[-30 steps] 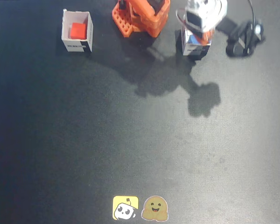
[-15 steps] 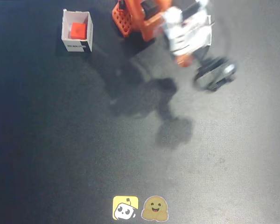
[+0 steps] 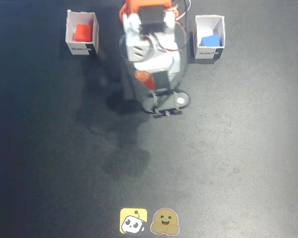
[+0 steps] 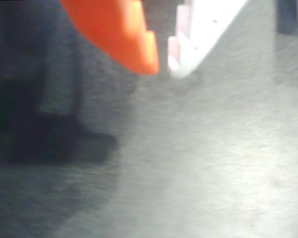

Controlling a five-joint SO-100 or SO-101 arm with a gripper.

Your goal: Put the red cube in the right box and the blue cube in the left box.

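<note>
The dark table (image 3: 228, 163) lies bare across most of the fixed view, with wide open room below the arm (image 3: 151, 44) and out to both side edges; only two stickers (image 3: 148, 221) sit at the bottom edge. The arm comes in from the top edge, its base cut off there, and stands between the two boxes without touching either. In this view the red cube (image 3: 83, 32) rests inside the box on the left (image 3: 82, 33), and the blue cube (image 3: 210, 40) rests inside the box on the right (image 3: 209, 37); both boxes stand upright near the top edge, well apart from each other, each with a black-text label on its front wall. The claw (image 4: 163, 65) shows best in the wrist view, where the orange finger (image 4: 116, 29) and the white finger (image 4: 206, 27) come in from the top edge with their tips nearly together, a narrow gap between them and nothing held. Below them the table is blurred, with a dark shadow on the left. In the fixed view the claw is partly hidden under the arm's own body, and the print inside the boxes is too small to make out.
</note>
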